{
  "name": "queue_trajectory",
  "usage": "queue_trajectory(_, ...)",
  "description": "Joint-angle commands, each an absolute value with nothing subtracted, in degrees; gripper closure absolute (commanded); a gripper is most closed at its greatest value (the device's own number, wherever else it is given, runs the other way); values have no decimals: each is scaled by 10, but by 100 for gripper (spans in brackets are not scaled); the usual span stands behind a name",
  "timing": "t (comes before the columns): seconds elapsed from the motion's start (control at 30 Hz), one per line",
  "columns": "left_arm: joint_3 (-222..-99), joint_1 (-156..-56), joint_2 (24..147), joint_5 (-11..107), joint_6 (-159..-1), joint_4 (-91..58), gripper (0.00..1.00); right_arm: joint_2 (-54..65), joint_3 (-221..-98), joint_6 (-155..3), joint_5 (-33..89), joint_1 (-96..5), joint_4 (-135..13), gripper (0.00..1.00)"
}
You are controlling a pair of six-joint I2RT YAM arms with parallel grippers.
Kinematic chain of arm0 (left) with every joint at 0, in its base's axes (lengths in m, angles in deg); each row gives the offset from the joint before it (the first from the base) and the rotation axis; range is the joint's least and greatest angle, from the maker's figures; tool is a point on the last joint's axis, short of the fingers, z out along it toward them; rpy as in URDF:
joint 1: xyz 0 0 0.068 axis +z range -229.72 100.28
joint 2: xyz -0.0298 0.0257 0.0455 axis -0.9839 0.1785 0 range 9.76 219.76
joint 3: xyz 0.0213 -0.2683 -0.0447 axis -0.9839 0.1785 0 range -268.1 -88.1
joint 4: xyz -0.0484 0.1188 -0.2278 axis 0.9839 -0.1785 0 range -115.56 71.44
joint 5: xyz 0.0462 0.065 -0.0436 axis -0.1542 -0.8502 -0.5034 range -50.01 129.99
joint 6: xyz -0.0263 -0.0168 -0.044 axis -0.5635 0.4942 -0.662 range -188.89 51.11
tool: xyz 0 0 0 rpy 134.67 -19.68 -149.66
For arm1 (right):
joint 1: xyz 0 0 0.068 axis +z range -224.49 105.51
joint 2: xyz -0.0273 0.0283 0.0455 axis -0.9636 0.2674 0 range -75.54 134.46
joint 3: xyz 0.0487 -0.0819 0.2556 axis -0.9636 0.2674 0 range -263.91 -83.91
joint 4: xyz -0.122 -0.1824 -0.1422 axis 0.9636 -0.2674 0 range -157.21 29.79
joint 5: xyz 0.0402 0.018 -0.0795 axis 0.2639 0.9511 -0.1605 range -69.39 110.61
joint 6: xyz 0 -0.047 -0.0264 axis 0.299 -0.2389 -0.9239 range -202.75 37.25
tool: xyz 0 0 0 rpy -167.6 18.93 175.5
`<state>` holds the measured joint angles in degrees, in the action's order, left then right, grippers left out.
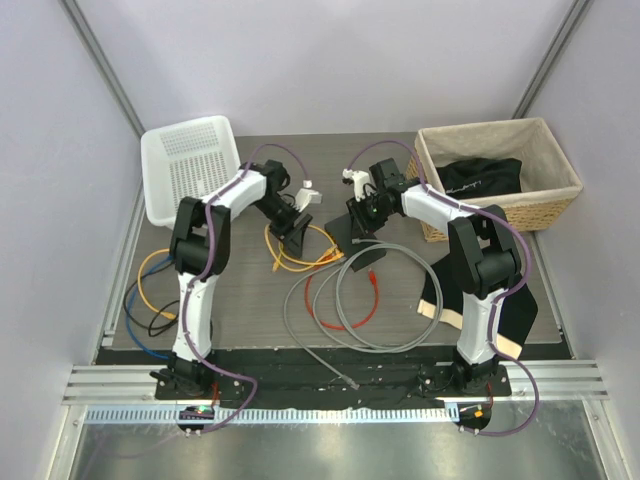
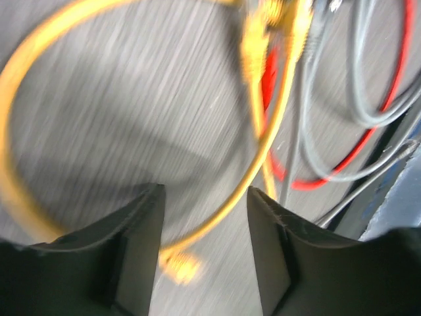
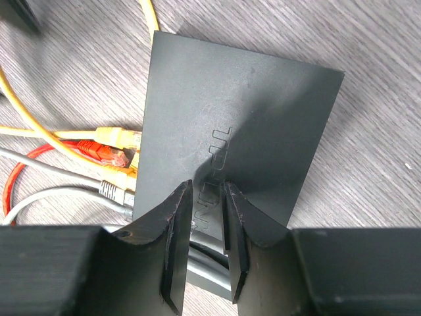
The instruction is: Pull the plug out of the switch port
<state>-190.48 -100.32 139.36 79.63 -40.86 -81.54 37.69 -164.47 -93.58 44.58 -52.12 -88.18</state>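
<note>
Closest to the lens, in the right wrist view: right pincer (image 3: 207, 187), fingers only a little apart, nothing between them, tips over the near part of the switch (image 3: 230, 125). Seems to press down on the lid, but cannot confirm real contact.

Switch: flat on the tabletop (image 3: 368, 164), near the middle, under the right pincer. Along its left edge in that view, four plugs side by side: yellow plug (image 3: 118, 137), red plug (image 3: 99, 153), second yellow plug (image 3: 122, 178), grey plug (image 3: 112, 192). Cannot judge the depth of seating for any of them.

Left pincer (image 2: 205, 191): fingers wide apart, holding nothing, low over the tabletop, with a loose yellow cable end (image 2: 179, 265) in the gap below. Very blurred picture there, so no finer detail. From above, just left of the switch, among yellow, red and grey cable loops.

Step in hand, most likely: bringing the left pincer to one plug, with the box steadied by the right.

To do it well:
- Hold the box down with the right pincer during the pull, to prevent sliding or lifting.
- Close the left fingers on the body of one plug only, not on the cable and not on two neighbours together.
- Probably press the small latch first, if reachable.
- Pull straight out along the socket direction, away from the box, not upward.
- Avoid catching the loose yellow cable end.
</note>
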Motion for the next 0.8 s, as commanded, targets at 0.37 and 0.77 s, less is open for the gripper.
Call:
queue_trajectory(0.37, -1843, -1058, 1346, 686, -232, -779, 39, 383, -1613, -953, 400, -518, -916, 67)
queue_trajectory(0.77, -1816, -1046, 1319, 605, -161, -816, 100, 383, -1610, -950, 395, -518, -907, 67)
